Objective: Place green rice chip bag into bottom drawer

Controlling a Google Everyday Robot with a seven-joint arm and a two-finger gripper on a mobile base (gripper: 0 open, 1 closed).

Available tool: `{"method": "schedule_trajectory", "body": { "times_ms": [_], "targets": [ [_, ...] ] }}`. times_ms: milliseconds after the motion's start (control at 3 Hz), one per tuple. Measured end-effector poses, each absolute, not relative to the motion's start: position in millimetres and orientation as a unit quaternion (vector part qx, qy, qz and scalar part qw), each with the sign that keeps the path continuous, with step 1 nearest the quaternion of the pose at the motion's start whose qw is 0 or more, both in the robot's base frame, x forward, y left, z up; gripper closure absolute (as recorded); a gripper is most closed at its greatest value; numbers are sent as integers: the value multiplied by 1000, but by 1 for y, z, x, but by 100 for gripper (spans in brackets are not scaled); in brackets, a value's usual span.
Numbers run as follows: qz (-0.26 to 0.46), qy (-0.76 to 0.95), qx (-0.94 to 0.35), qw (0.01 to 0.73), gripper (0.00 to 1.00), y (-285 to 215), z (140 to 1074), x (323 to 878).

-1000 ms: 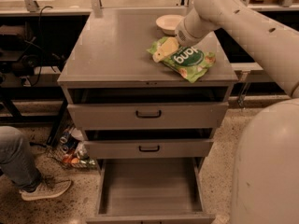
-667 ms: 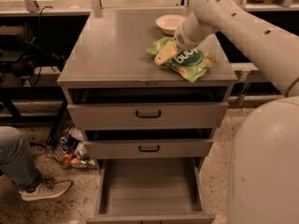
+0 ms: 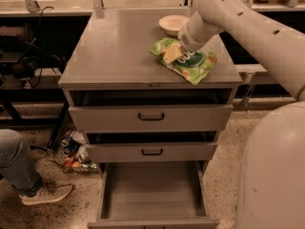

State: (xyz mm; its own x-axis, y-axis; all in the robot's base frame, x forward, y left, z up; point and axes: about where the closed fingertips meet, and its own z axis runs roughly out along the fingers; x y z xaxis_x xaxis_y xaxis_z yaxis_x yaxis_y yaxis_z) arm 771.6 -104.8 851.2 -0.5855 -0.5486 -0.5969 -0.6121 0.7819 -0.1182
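Note:
The green rice chip bag (image 3: 193, 63) lies flat on the grey cabinet top (image 3: 119, 46), near its front right corner. My gripper (image 3: 170, 53) is down on the bag's left end, touching it, with the arm reaching in from the upper right. The bottom drawer (image 3: 150, 190) is pulled wide open below, and its flat grey interior holds nothing.
A cream bowl (image 3: 172, 23) stands behind the bag. Two shallower drawers (image 3: 151, 117) (image 3: 151, 151) with black handles stand slightly ajar. A person's leg and shoe (image 3: 28, 180) and floor clutter (image 3: 71, 151) are at the left. My base (image 3: 271, 175) fills the right.
The gripper has shifted very slightly down onto the bag's left end. The bag's right end has drawn in slightly to the left; the drawers have not visibly moved.

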Motion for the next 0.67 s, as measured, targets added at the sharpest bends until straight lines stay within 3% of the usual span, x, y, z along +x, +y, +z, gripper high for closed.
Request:
{"method": "schedule_trajectory", "body": {
  "times_ms": [333,667],
  "targets": [
    [52,874,-336,347,87,-118,886,754],
    [68,853,-360,370,100,-141,929,717]
  ]
}}
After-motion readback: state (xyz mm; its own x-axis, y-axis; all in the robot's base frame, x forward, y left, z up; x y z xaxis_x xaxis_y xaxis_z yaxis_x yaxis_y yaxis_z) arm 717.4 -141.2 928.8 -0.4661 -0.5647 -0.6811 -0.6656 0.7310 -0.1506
